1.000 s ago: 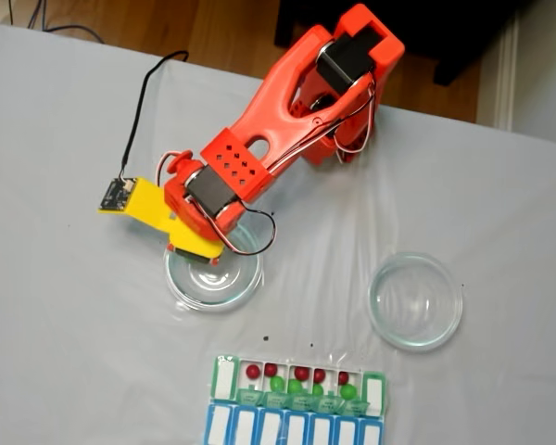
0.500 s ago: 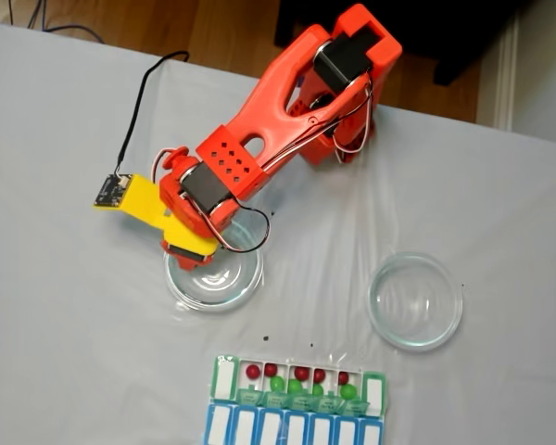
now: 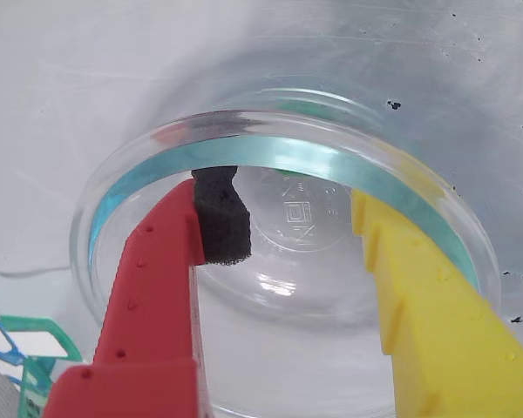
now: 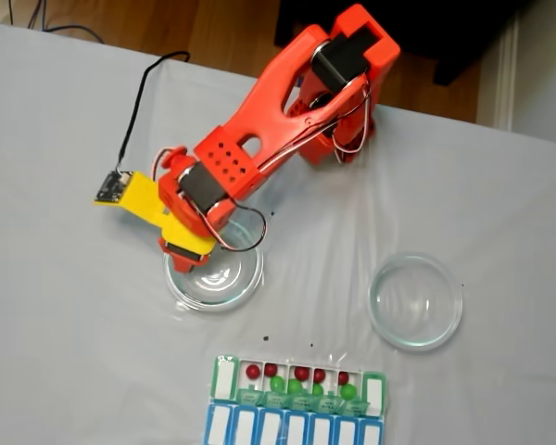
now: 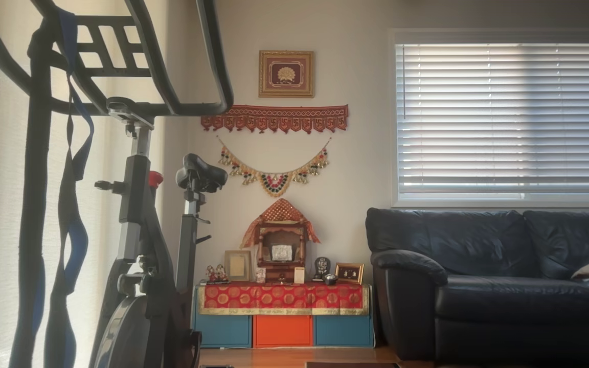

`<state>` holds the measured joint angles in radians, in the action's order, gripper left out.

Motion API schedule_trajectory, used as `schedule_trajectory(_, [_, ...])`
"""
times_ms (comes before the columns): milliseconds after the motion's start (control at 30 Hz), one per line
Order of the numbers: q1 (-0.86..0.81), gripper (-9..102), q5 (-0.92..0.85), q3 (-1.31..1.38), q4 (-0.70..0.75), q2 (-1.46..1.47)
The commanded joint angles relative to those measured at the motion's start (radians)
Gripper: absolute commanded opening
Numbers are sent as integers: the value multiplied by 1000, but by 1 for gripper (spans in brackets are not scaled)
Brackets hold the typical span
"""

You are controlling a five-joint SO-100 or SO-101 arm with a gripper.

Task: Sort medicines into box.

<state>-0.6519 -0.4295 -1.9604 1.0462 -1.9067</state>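
In the fixed view the box lies at the table's near edge, its green-lidded row above a blue row. Several red medicines and green medicines sit in its white compartments. My gripper hangs over the far-left rim of a clear glass dish, well apart from the box. In the wrist view the gripper is open: a red finger with a black foam pad on the left and a yellow finger on the right straddle the dish. A green medicine lies in the dish. A corner of the box shows at bottom left.
A second clear glass dish stands right of the first, with nothing in it. The orange arm's base is at the table's far edge. A black cable runs from the wrist camera board across the white cloth. The other view looks into a living room.
The gripper has drifted slightly left and back over the dish's rim. Its fingers stay open; dishes, box and pills have not moved.
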Motion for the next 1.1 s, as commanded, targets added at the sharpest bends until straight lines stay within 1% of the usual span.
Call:
schedule_trajectory(0, [-5,22,14,12,3,-14])
schedule_trajectory(200, [-9,22,18,3,-3,-14])
schedule_trajectory(667, [-23,18,129,8,-44,40])
schedule_trajectory(1067, [-35,17,153,-5,-67,43])
